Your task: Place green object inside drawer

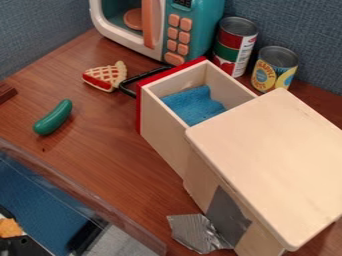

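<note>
Green cucumber (53, 118), 9 o'clock, may roll if pinched off-centre. Low carry could clip drawer (160, 134), 12 o'clock. Can't tell gripper state.

Green cucumber (53, 117), red-fronted drawer (160, 130), blue cloth (194, 105) perhaps

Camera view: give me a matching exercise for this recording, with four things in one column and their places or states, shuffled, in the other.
Things
1. Green object
2. Drawer
3. Blue cloth
4. Yellow-and-blue can

Places and states
A. Inside the drawer
B. Standing upright beside another can
C. Lying on the brown tabletop
D. Pulled open

Right pairs: 1-C, 2-D, 3-A, 4-B
</note>
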Available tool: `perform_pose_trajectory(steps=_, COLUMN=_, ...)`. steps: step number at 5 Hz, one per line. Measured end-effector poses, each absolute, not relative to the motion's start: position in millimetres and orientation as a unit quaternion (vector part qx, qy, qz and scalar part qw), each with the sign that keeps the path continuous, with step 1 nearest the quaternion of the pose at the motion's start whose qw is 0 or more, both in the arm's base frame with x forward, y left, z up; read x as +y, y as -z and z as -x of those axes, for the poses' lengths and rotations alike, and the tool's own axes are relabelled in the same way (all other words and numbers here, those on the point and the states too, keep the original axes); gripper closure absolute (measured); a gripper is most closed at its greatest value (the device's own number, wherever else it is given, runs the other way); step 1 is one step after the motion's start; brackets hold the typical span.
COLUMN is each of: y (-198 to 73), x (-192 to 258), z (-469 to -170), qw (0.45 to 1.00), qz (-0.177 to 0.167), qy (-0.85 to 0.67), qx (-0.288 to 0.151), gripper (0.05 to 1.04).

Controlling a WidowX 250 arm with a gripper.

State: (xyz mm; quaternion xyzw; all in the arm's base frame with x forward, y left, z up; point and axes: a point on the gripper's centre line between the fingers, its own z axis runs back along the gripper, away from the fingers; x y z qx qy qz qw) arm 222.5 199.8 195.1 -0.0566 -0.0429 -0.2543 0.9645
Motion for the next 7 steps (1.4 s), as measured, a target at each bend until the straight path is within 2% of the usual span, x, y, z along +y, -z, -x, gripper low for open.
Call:
perform_pose_trajectory(steps=1, y=-182, x=199, z=-223, qw=0.966, qz=0.070, qy=0.247, qx=-0.034, gripper=0.083)
perform_pose_trajectory(steps=4, y=-106, x=145, z=-210, qw=0.991, qz=-0.031, qy=0.123, qx=-0.032, gripper=0.084)
perform_pose_trajectory(steps=5, y=-69, x=127, z=-208, qw=0.987, qz=-0.081, qy=0.140, qx=-0.019, gripper=0.084)
perform_pose_trajectory(steps=6, y=-45, x=133, z=-211, qw=0.985, qz=-0.099, qy=0.139, qx=0.000, gripper=0.084)
perform_pose_trajectory(steps=7, y=-39, x=143, z=-221, qw=0.989, qz=-0.096, qy=0.117, qx=0.002, gripper=0.084)
